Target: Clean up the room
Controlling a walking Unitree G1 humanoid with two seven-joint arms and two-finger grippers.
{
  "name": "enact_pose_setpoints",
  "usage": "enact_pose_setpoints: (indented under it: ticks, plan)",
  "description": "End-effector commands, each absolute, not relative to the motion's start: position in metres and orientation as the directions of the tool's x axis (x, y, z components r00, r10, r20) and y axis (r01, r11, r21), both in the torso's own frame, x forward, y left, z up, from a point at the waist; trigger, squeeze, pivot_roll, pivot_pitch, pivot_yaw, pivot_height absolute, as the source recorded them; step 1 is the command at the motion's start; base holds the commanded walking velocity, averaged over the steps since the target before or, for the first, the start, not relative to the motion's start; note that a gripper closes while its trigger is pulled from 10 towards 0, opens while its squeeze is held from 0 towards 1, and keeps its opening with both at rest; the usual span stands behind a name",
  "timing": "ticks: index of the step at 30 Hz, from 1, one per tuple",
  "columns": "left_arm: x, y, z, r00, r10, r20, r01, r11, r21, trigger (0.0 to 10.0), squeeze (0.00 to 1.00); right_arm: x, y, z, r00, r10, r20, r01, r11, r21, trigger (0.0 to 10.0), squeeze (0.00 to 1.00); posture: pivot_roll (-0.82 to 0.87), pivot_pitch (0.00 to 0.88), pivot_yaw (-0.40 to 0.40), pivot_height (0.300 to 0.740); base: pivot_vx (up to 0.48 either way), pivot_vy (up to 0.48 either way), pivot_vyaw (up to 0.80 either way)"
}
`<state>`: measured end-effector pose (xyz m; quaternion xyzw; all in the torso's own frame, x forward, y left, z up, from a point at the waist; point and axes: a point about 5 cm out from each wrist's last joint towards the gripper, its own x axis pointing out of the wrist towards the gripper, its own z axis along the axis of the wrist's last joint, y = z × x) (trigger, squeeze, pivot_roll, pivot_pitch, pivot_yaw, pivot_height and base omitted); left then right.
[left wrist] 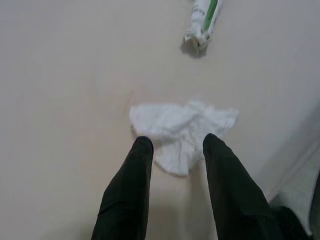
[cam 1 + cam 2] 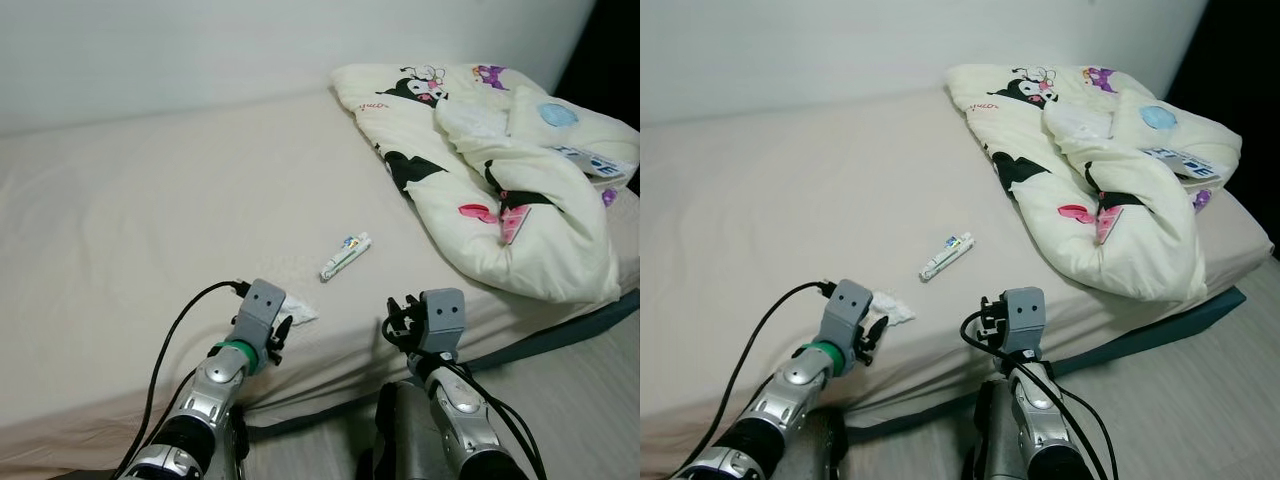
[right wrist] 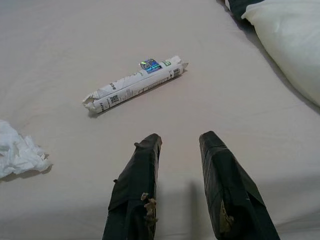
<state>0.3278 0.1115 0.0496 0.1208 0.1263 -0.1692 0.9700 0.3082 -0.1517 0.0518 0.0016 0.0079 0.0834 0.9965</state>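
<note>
Two silver arms, glossy metal shells with dark joints. Grey boxy block at each wrist, two small dark dots on its face. Green ring behind the left gripper [image 1: 172, 142]. Black cable looping off the left wrist, more black cables along the right forearm. Long black fingers; right gripper [image 3: 180, 139] fingers scuffed.

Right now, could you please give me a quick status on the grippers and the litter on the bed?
Left gripper open, fingertips straddling crumpled tissue. Right gripper open, short of rolled wrapper. Nothing blocking either.
</note>
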Motion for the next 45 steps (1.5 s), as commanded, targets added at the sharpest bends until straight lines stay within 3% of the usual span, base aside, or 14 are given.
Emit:
enact_pose_setpoints:
  ticks: [1,2,3,4,5,16,17,18,26,27,28,30,31,45]
  plan:
    - [0.326,0.112,0.046,0.905,-0.292,-0.308,0.362,0.911,0.2,10.0,0.0,0.307,-0.149,0.05,0.985,0.171,-0.023,-0.17,0.985,0.021,10.0,0.0,0.01,0.08,0.07,0.515,0.0,0.0,0.0]
    - [0.326,0.11,0.045,0.902,-0.293,-0.316,0.37,0.903,0.217,10.0,0.0,0.307,-0.149,0.05,0.985,0.173,-0.023,-0.173,0.985,0.022,10.0,0.0,0.01,0.08,0.07,0.515,0.0,0.0,0.0]
    - [0.329,0.106,0.047,0.91,-0.271,-0.313,0.352,0.905,0.238,10.0,0.23,0.307,-0.148,0.051,0.984,0.179,-0.02,-0.179,0.984,0.023,10.0,0.0,0.0,0.086,0.069,0.515,0.0,0.0,0.0]
    - [0.332,0.103,0.049,0.917,-0.255,-0.308,0.336,0.909,0.248,10.0,0.23,0.307,-0.148,0.051,0.983,0.183,-0.018,-0.182,0.983,0.024,10.0,0.0,0.0,0.086,0.069,0.515,0.0,0.0,0.0]
    - [0.335,0.101,0.052,0.924,-0.229,-0.306,0.311,0.916,0.254,10.0,1.0,0.306,-0.147,0.051,0.982,0.186,-0.017,-0.185,0.982,0.025,10.0,0.0,0.0,0.09,0.068,0.515,0.0,0.0,0.0]
    - [0.343,0.092,0.055,0.915,-0.192,-0.355,0.294,0.919,0.261,10.0,1.0,0.301,-0.147,0.05,0.983,0.183,-0.009,-0.182,0.983,0.035,10.0,0.0,-0.02,0.13,0.072,0.515,0.0,0.0,0.0]
    - [0.342,0.091,0.052,0.903,-0.194,-0.383,0.309,0.913,0.266,10.0,0.4,0.301,-0.147,0.05,0.984,0.18,-0.007,-0.18,0.983,0.038,10.0,0.0,-0.02,0.144,0.073,0.515,0.0,0.0,0.0]
    - [0.34,0.091,0.049,0.888,-0.194,-0.417,0.323,0.908,0.267,10.0,0.0,0.3,-0.147,0.05,0.984,0.178,-0.006,-0.178,0.983,0.04,10.0,0.0,-0.02,0.149,0.073,0.515,0.0,0.0,0.0]
    - [0.342,0.098,0.047,0.896,-0.113,-0.429,0.224,0.95,0.217,10.0,0.0,0.301,-0.148,0.054,0.984,0.18,0.008,-0.18,0.983,0.042,10.0,0.0,-0.04,0.174,0.067,0.515,0.0,0.0,0.0]
    - [0.344,0.101,0.049,0.907,-0.079,-0.413,0.178,0.962,0.207,7.6,0.0,0.302,-0.148,0.056,0.983,0.182,0.014,-0.182,0.982,0.041,10.0,0.0,-0.04,0.176,0.066,0.515,0.0,0.0,0.0]
    - [0.344,0.101,0.049,0.907,-0.079,-0.413,0.178,0.962,0.207,7.6,0.0,0.302,-0.148,0.056,0.983,0.182,0.014,-0.182,0.982,0.041,10.0,0.0,-0.04,0.176,0.066,0.515,0.0,0.0,0.0]
    - [0.348,0.103,0.056,0.922,-0.024,-0.387,0.101,0.978,0.182,1.7,0.0,0.302,-0.149,0.059,0.982,0.186,0.024,-0.187,0.982,0.037,10.0,0.0,-0.05,0.187,0.062,0.515,0.0,0.0,0.0]
    - [0.35,0.103,0.058,0.925,-0.008,-0.38,0.082,0.981,0.178,0.0,0.0,0.302,-0.149,0.06,0.982,0.187,0.026,-0.188,0.981,0.036,10.0,0.0,-0.05,0.188,0.064,0.515,0.0,0.0,0.0]
    - [0.351,0.119,0.06,0.935,0.073,-0.347,0.009,0.974,0.228,0.0,0.0,0.298,-0.146,0.058,0.983,0.185,0.019,-0.186,0.981,0.047,10.0,0.0,-0.03,0.196,0.07,0.515,0.0,0.0,0.0]
